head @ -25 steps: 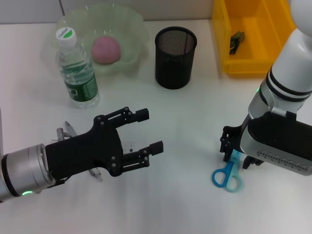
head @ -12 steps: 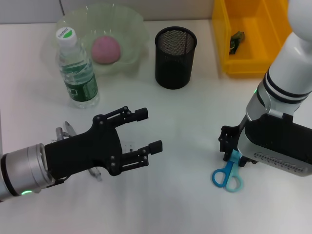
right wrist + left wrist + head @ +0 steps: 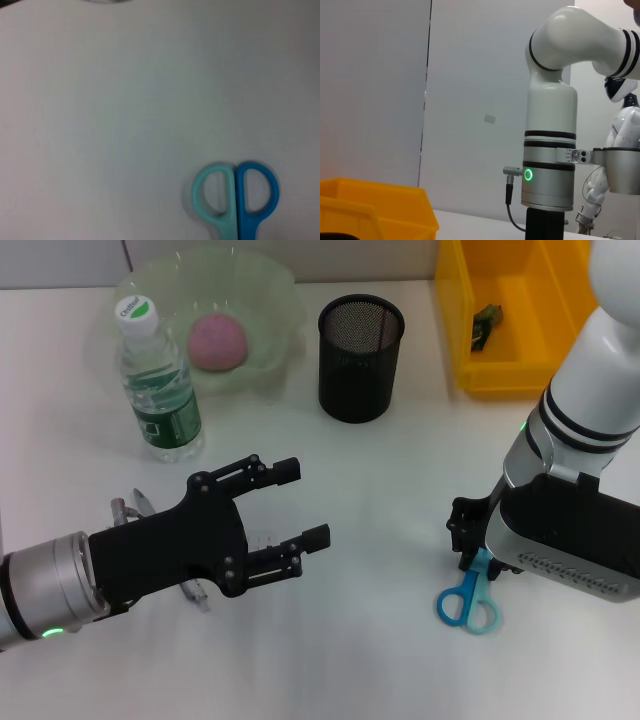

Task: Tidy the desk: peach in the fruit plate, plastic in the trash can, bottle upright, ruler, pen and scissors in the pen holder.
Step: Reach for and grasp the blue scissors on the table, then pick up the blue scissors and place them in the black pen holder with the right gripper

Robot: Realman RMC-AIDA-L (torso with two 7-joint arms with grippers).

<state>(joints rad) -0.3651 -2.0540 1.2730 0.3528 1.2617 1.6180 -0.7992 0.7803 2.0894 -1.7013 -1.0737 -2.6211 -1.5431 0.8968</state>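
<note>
The peach (image 3: 217, 341) already lies in the fruit plate (image 3: 270, 290), far beyond the left gripper (image 3: 290, 505); the bottle (image 3: 158, 383) stands upright just in front of that plate, up and to the left of the same gripper; something dark lies in the yellow trash can (image 3: 500, 370), well beyond the right gripper (image 3: 472, 548), though whether it is the plastic I cannot tell; so the pen holder (image 3: 360, 357) looks to be what remains, its mesh cup showing nothing inside.

The left gripper hovers over the table with its fingers spread wide and nothing between them; beneath its body lie a clear ruler (image 3: 262, 538) and what may be the pen (image 3: 128, 510), mostly hidden.

The right gripper sits down at the scissors (image 3: 468, 602), whose blades are covered by it, handles pointing toward the robot; whether its fingers have closed cannot be seen.

The route from the scissors to the holder looks open; the trash can flanks it on the right.
</note>
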